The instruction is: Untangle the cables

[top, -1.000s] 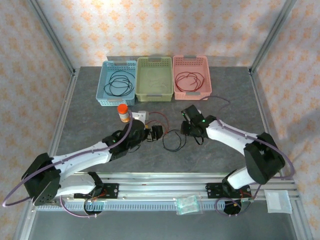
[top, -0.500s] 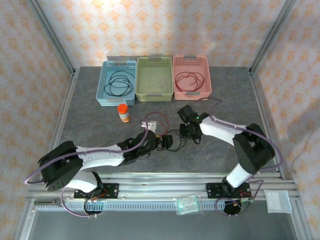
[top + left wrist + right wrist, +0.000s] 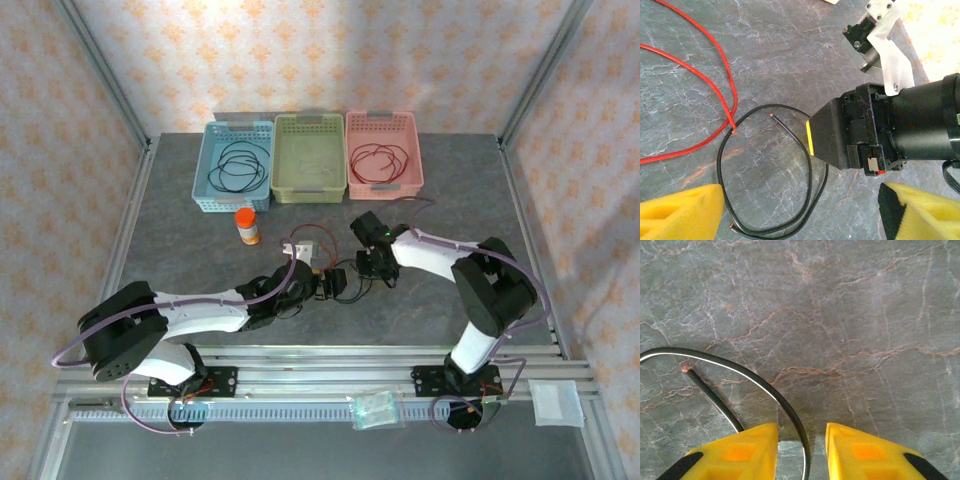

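In the right wrist view the thin black cable (image 3: 747, 374) leaves at the left edge and again at the bottom edge, between the yellow fingers (image 3: 740, 450) of the right gripper (image 3: 801, 432). Whether either finger touches it cannot be told.

In the left wrist view the right gripper's black, yellow-striped finger (image 3: 830, 142) covers a stretch of the black loop. The thin red cable (image 3: 733, 117) runs off the top and left edges. The bottom edge cuts the yellow foam pads (image 3: 682, 212) of the left gripper (image 3: 801, 200).
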Tool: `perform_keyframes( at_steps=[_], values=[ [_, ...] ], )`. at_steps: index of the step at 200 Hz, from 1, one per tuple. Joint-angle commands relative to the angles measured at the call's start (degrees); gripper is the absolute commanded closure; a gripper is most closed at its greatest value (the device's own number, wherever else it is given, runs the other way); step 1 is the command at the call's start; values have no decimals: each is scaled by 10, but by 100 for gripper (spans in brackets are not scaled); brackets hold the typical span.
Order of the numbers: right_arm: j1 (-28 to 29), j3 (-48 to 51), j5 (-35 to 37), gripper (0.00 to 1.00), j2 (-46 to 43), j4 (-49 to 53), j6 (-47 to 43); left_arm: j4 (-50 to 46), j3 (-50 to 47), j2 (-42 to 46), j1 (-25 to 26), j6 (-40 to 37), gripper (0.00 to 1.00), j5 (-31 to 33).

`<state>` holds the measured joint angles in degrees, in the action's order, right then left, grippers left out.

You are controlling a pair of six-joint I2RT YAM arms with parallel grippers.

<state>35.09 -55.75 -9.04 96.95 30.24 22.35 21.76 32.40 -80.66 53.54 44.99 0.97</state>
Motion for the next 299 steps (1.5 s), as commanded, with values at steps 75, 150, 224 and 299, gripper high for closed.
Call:
perform_keyframes(
  at_steps=[75, 150, 224, 299],
  values=[
    [12, -4, 75, 98, -71, 27, -13, -33, 16, 40, -59, -52, 19, -5],
    [12, 9, 118, 100, -254, 15, -90, -59, 52, 84, -114, -152, 19, -97],
    [12, 22, 44, 100, -377, -8, -177, -16, 48, 99, -132, -171, 3, -197],
    [12, 13, -44, 100, -404, 0, -223, -57, 75, 100, -134, -215, 5, -230]
  ],
)
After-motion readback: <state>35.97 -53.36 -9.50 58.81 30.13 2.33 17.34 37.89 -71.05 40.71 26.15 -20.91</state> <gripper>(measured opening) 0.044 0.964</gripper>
